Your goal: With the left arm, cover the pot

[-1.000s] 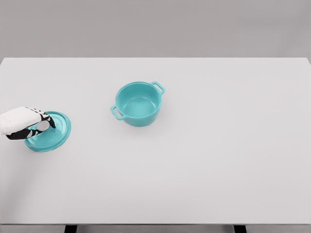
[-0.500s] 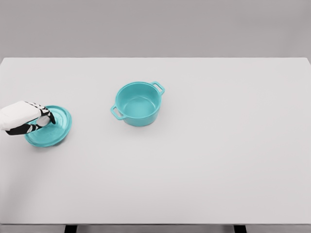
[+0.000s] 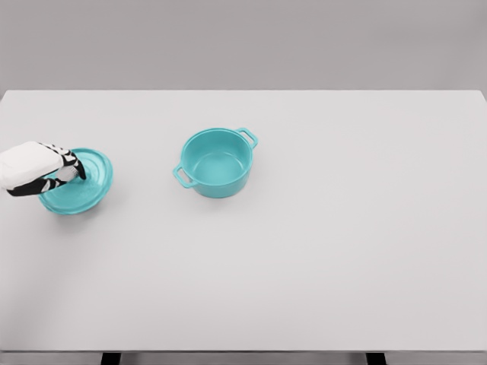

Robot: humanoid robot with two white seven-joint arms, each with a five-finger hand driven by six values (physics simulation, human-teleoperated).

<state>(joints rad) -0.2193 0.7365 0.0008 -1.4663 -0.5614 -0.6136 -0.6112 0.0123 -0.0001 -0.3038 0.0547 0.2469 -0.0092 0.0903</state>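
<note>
A teal pot (image 3: 217, 162) with two side handles stands open near the middle of the white table (image 3: 319, 251). Its teal lid (image 3: 82, 185) is at the far left, tilted and held a little above the table surface. My left hand (image 3: 67, 172) comes in from the left edge and is shut on the lid's grey knob, which is mostly hidden by the fingers. The lid is well to the left of the pot, apart from it. My right arm does not show.
The table's far edge runs along the top under a grey wall. Two dark table legs show at the bottom edge.
The left hand has risen with the lid, which moved upward in the picture and now sits higher off the table. The pot has not moved.
</note>
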